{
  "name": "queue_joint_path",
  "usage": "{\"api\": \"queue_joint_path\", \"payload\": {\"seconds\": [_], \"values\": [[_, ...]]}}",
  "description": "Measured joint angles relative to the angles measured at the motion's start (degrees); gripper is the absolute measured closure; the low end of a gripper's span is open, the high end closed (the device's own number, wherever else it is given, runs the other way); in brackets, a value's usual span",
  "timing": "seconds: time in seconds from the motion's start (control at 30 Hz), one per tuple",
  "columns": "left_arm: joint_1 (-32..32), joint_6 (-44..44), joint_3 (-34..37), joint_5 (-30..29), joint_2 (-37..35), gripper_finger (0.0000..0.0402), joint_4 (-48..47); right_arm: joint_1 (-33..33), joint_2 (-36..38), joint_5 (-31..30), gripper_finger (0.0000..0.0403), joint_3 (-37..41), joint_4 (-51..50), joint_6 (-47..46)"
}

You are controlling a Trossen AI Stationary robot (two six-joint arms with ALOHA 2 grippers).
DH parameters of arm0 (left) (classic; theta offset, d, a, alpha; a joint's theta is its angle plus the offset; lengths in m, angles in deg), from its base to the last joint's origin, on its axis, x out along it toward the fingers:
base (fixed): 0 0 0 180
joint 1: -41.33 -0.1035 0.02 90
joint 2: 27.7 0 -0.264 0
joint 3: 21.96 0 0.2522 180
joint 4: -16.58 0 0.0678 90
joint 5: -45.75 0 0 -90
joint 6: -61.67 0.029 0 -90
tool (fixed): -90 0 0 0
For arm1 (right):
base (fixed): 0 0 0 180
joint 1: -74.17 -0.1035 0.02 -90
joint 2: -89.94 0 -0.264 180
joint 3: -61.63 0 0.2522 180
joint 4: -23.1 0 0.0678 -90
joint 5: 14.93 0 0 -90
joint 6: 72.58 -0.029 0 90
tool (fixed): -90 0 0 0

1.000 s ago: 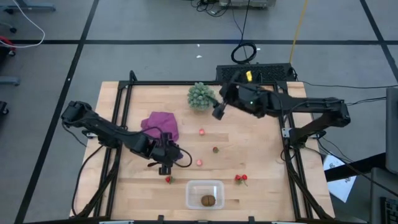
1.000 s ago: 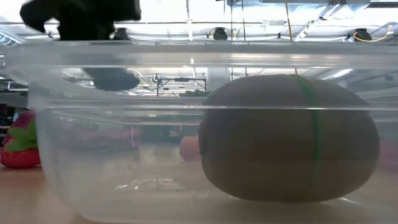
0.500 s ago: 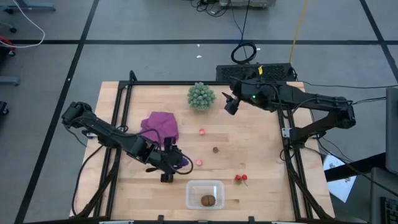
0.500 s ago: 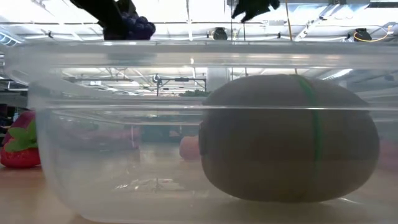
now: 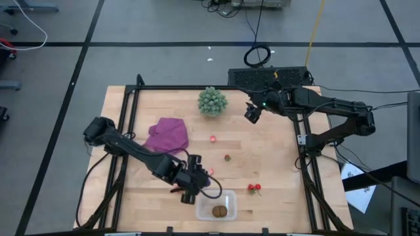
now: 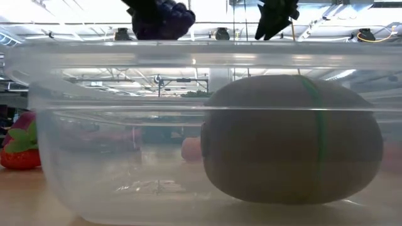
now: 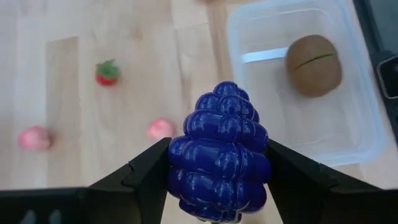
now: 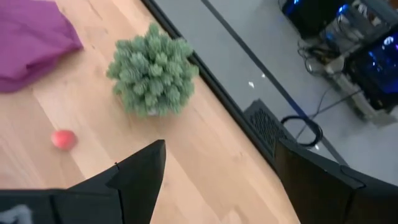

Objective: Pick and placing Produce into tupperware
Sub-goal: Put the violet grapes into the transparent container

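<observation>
Pinching the dark purple toy grape cluster (image 7: 219, 155) from both sides, the left gripper (image 7: 217, 171) has its fingers (image 7: 146, 171) closed partway around the fruit, which fills the gap between them and hangs clear of the desk (image 5: 275, 164). In the high view this left gripper (image 5: 191, 185) sits just beside the far-left corner of the small clear plastic rectangular tub (image 5: 229, 198), and the low view shows the grape cluster (image 6: 160, 16) above the tub's rim (image 6: 188, 50), toward its left side. Inside the tub a brown oval kiwi-like piece (image 7: 313, 65) already lies toward one end, leaving most of the floor free. To do the step well, the arm would probably need to carry the cluster a little farther over the open part of the tub, away from the kiwi (image 5: 219, 210), lower it past the rim so it cannot bounce out, and only then spread the fingers. Letting go too near the wall risks the fruit catching the edge and rolling onto the desk among the red and pink berries (image 5: 254, 189). The right gripper (image 5: 252, 115) waits, fingers spread wide and holding nothing, near the pale green bushy ball (image 5: 212, 101) at the far side.
</observation>
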Motion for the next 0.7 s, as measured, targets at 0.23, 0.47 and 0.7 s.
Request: {"api": "queue_joint_path", "payload": {"seconds": [0.23,0.47,0.7], "values": [[2.5,-0.83,-7.57,3.02,6.23,0.0169,-1.88,0.01,0.0,0.0,0.0112,0.0,-3.01,-0.66],[4.79,-3.48,-11.89,3.23,9.72,0.0169,-1.66,-0.01,0.0,0.02,0.0112,0.0,-2.95,-1.42],[5.41,-8.13,-11.98,4.33,12.09,0.0169,0.17,-0.01,0.0,0.02,0.0112,0.0,-2.98,-1.91]]}}
